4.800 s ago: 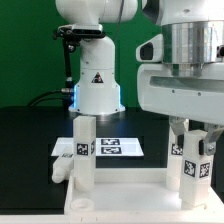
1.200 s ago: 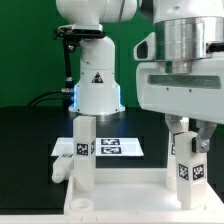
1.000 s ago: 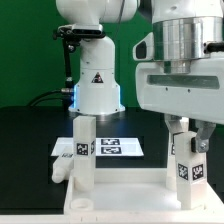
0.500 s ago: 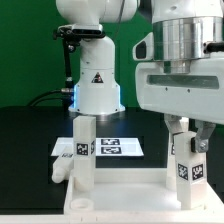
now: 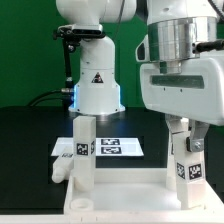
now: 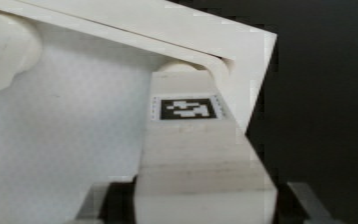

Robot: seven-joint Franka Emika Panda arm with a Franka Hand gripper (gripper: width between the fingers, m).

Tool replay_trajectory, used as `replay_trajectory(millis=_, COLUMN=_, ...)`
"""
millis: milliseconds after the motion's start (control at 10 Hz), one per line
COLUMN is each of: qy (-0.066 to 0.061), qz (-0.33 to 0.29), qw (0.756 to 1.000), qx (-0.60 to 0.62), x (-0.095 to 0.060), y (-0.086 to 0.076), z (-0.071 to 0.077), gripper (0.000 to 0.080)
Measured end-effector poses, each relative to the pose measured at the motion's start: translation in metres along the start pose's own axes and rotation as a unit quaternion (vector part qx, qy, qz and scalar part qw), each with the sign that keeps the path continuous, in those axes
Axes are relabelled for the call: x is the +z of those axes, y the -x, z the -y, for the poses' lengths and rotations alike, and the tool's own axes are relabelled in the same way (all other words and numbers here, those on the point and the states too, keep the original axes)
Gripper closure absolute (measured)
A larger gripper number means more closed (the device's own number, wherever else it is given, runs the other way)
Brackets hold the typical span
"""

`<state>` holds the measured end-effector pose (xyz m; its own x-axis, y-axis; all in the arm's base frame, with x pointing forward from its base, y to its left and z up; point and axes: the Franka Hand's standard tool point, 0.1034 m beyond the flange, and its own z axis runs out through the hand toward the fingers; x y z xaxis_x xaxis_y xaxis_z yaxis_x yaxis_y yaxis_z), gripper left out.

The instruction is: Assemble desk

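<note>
The white desk tabletop point(image 5: 130, 205) lies at the front with its underside up. One white leg point(image 5: 84, 150) stands upright in its socket toward the exterior view's left. My gripper point(image 5: 186, 135) is shut on a second tagged leg point(image 5: 187, 168), which stands upright at the corner toward the exterior view's right. In the wrist view the held leg point(image 6: 197, 150) runs from between my gripper point(image 6: 202, 205) down to the tabletop's corner point(image 6: 69, 130). Whether the leg is fully seated in its socket is hidden.
The marker board point(image 5: 115, 147) lies on the black table behind the tabletop. The big white robot base point(image 5: 97, 85) stands further back. Another white part point(image 5: 62, 170) lies beside the standing leg, toward the exterior view's left.
My gripper has turned on the spot with the leg in it, and the leg's tag has swung a little toward the exterior view's left. Nothing else has moved.
</note>
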<state>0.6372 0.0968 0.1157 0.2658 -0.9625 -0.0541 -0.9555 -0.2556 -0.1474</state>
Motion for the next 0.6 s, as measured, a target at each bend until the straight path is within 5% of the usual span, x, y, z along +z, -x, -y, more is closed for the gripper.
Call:
replay_trajectory(millis=500, qy=0.006, qz=0.004, qw=0.999, qx=-0.053, x=-0.0005, y=-0.005, z=0.0001, gripper=0.0514)
replay_trajectory(millis=600, qy=0.012, qz=0.005, qw=0.997, qx=-0.071, x=-0.0007, y=-0.0044, z=-0.0006, gripper=0.0456)
